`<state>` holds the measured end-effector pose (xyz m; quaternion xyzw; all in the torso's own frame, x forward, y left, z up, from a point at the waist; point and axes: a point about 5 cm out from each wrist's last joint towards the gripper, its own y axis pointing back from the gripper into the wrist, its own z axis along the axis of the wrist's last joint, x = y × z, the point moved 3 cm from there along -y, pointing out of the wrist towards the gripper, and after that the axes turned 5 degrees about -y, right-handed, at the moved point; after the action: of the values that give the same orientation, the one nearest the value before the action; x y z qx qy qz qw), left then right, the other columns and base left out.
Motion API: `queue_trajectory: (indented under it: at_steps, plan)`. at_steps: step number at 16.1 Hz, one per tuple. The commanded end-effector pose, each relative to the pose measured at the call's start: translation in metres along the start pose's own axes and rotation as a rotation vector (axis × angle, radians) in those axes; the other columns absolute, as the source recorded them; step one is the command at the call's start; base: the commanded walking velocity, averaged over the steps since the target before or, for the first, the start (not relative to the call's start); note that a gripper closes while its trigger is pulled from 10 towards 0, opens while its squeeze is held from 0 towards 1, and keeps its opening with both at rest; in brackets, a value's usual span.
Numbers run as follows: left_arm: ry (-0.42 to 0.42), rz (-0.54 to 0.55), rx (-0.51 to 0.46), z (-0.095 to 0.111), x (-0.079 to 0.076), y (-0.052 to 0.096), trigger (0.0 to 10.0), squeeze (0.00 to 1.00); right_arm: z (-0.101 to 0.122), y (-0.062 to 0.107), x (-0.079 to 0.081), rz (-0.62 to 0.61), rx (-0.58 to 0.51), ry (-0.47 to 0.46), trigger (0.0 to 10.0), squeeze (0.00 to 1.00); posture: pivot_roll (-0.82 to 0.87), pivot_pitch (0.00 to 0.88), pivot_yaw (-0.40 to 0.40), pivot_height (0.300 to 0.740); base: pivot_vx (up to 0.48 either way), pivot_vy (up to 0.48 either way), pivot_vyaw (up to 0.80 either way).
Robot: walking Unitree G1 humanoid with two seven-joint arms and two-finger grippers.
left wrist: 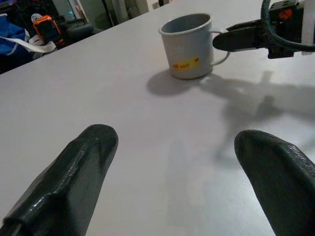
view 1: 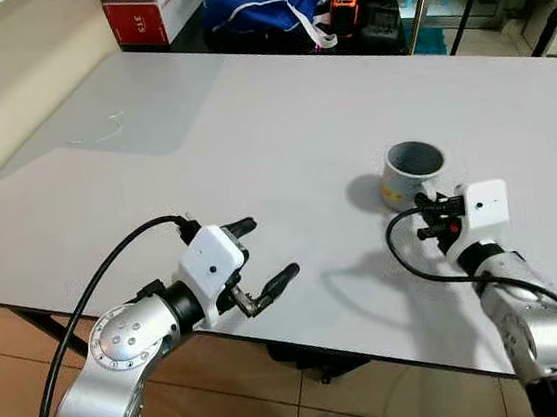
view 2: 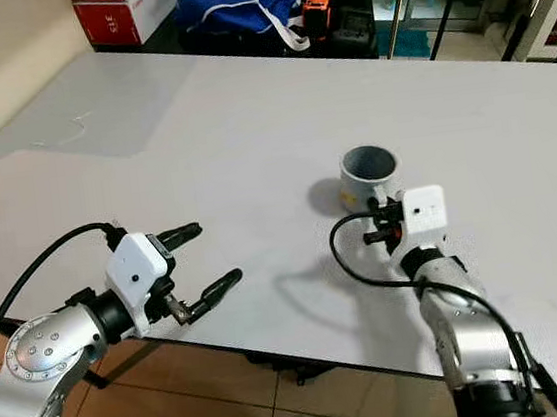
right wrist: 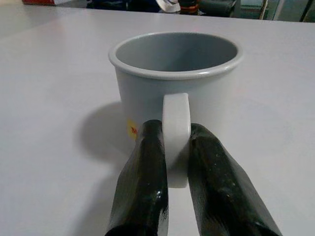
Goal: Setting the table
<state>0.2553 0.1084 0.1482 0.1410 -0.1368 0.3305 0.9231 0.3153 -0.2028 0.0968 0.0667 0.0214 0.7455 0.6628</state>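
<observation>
The right end effector is clamped on the handle of the grey mug: the two black fingers press the white loop from either side, and the handle runs vertically between them. The mug body lies directly ahead of the fingertips, on the far side of the handle. The mug stands upright on the white counter, mouth up and empty as far as the interior shows, with a yellow label on the wall facing the robot's left. It sits toward the robot's right, back from the near edge.

The left end effector is released, fingers spread wide with nothing between them, poised over the near part of the counter, well apart from the mug. From it the mug lies ahead and to the right.

Judgement: the right arm has the grasp; any lift or reposition depends on the pinch at the handle keeping the mug upright.
</observation>
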Motion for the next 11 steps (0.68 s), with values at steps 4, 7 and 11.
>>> queue_trajectory:
  at_steps: [4, 7, 11]
  plan:
    - [-0.006, -0.036, 0.000, 0.002, -0.005, 0.003, 10.0, 0.00, -0.005, 0.007, -0.028, -0.068, 0.018, -0.017, 10.0, 0.00, 0.03, 0.076, 0.016, 0.740, 0.000, 0.000, 0.00]
    - [-0.003, -0.046, 0.000, 0.002, -0.006, 0.003, 10.0, 0.00, -0.005, 0.015, -0.041, -0.074, 0.025, -0.017, 10.0, 0.00, 0.03, 0.076, 0.019, 0.740, 0.000, 0.000, 0.00]
    - [0.014, -0.086, -0.018, 0.005, -0.011, 0.001, 10.0, 0.00, -0.002, 0.017, -0.035, -0.008, 0.009, -0.074, 10.0, 0.00, 0.03, 0.077, 0.023, 0.740, 0.000, 0.000, 0.00]
